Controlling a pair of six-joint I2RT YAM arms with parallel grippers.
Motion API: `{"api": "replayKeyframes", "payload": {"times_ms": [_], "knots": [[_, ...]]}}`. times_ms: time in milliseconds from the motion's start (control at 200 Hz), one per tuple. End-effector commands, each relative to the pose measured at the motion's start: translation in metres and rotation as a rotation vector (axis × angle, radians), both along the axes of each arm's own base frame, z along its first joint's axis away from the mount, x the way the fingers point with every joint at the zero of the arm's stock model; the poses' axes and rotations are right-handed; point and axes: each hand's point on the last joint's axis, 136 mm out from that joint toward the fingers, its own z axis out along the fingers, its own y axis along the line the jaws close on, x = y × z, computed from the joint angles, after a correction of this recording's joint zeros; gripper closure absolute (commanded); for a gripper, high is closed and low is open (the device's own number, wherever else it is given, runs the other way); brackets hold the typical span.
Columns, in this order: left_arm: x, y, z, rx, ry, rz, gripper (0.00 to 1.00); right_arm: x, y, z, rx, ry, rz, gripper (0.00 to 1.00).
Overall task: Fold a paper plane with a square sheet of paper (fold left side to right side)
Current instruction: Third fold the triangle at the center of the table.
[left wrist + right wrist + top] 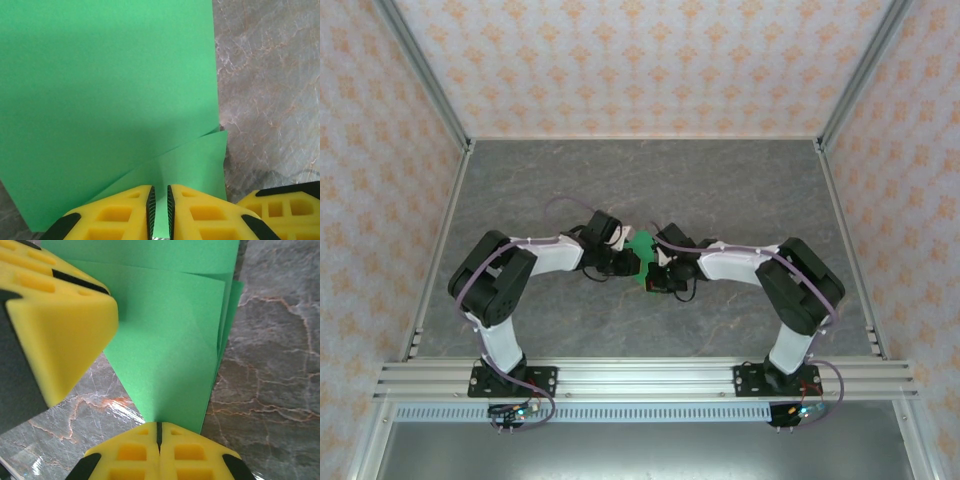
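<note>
The thin, bright green sheet of paper (640, 247) is in the middle of the table, right between my two pincers. It is folded over, so I see more than one layer, with a slanted flap lying on top of a big flat part (100, 90).

My left pincer (160, 192) has its yellow fingers almost together. A strip of the green paper runs into the thin gap, but it is not clamped on the paper. My right pincer (159, 426) has its yellow fingers pressed tight. The narrow end of the paper (170, 340) goes in where they meet, so it pinches the paper. The two pincers are close, and one fat left finger (65, 325) sits just beside the paper in my right wrist view.

Under it all is the grey stone-look table top (740, 190), with pale and rusty lines and a bit of shine. My arms bend in from a silver metal rail (640, 378) at the near edge. Silver posts (420, 70) stand at the corners. The walls (640, 60) are pale with small orange flower shapes.
</note>
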Motion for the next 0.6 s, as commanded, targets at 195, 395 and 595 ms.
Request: {"api": "replayKeyframes", "payload": {"times_ms": [195, 395, 595], "knots": [[-0.005, 0.017, -0.019, 0.085, 0.019, 0.026, 0.81, -0.003, -0.01, 0.012, 0.01, -0.006, -0.095, 1.0], [-0.007, 0.018, -0.02, 0.085, 0.024, 0.029, 0.81, 0.007, 0.026, 0.029, 0.135, -0.032, -0.121, 1.0], [-0.007, 0.018, -0.021, 0.085, 0.024, 0.031, 0.81, 0.02, 0.036, 0.02, 0.125, -0.056, -0.172, 1.0]]}}
